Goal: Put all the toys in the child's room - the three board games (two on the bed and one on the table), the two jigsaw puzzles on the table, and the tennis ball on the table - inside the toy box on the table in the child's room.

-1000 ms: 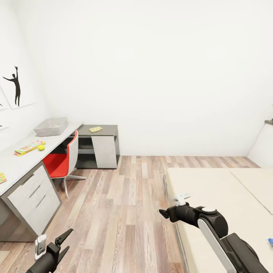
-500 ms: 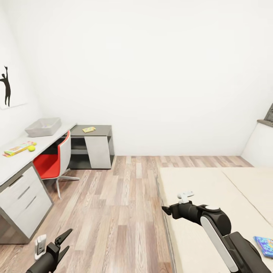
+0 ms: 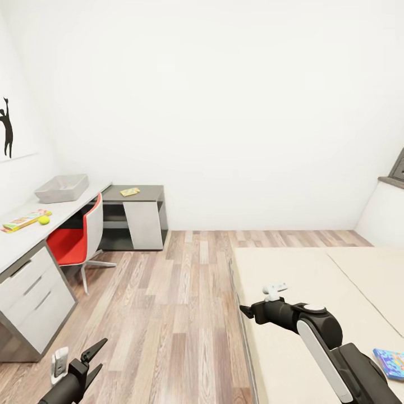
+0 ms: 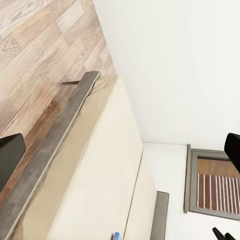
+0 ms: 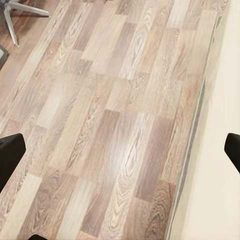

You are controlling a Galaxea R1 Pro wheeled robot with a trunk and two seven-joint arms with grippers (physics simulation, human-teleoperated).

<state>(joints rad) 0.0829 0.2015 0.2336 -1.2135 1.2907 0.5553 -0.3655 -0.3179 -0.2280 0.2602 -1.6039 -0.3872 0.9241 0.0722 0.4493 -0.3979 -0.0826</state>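
Observation:
The light grey toy box (image 3: 62, 188) stands at the far end of the white table (image 3: 17, 241) on the left. Nearer on the table lie a flat printed box (image 3: 22, 220), too small to tell game from puzzle, and the yellow-green tennis ball (image 3: 44, 220) beside it. A blue board game (image 3: 391, 363) lies on the beige bed (image 3: 314, 280) at the lower right, and the bed (image 4: 95, 190) shows again from the left wrist. My left gripper (image 3: 93, 359) hangs open and empty above the floor. My right gripper (image 3: 244, 311) is open and empty at the bed's near edge.
A red and white swivel chair (image 3: 78, 241) stands at the table. Beyond it is a lower dark grey cabinet (image 3: 140, 216) with a small yellow flat item (image 3: 130, 192) on top. Wooden floor (image 3: 168, 292) lies between table and bed. A white wall closes the back.
The head view has swung to the right, so the table slid left and the blue board game on the bed came into sight. Both arms hold the same pose.

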